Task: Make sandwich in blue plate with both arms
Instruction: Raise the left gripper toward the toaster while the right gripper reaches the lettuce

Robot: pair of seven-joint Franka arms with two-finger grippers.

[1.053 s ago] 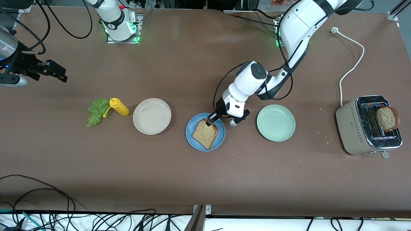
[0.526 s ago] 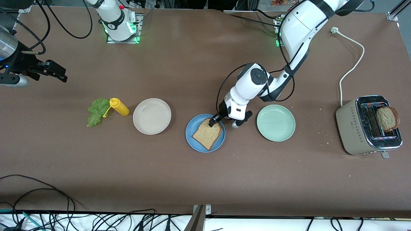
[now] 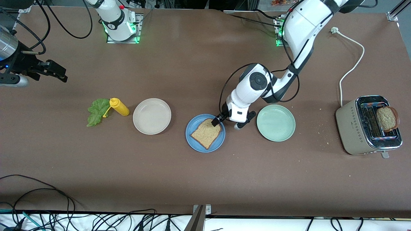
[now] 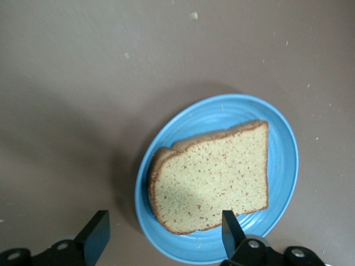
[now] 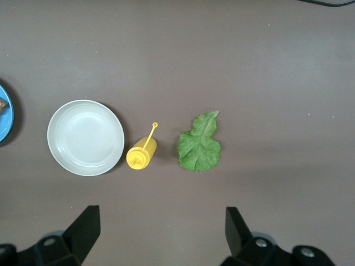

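Front view: the blue plate [image 3: 205,133] sits mid-table between the beige plate [image 3: 152,116] and the green plate [image 3: 275,123]. One bread slice [image 3: 206,133] lies flat on it. The left gripper [image 3: 218,120] hangs over the plate's edge nearest the arm bases, just above the slice's corner. The lettuce [image 3: 96,111] lies on the table toward the right arm's end, near a yellow bottle [image 3: 119,107] that stands beside the beige plate. A second slice [image 3: 387,118] stands in the toaster [image 3: 367,125] at the left arm's end. The right gripper [image 3: 53,71] waits high over the table at its own end.

Left wrist view: the left gripper [image 4: 166,230] has its jaws spread wide with nothing between them; below, the slice [image 4: 213,177] rests on the plate [image 4: 283,160].

Right wrist view: the right gripper [image 5: 161,224] is wide open and empty, over the lettuce [image 5: 200,144], bottle [image 5: 141,154] and beige plate [image 5: 85,137].
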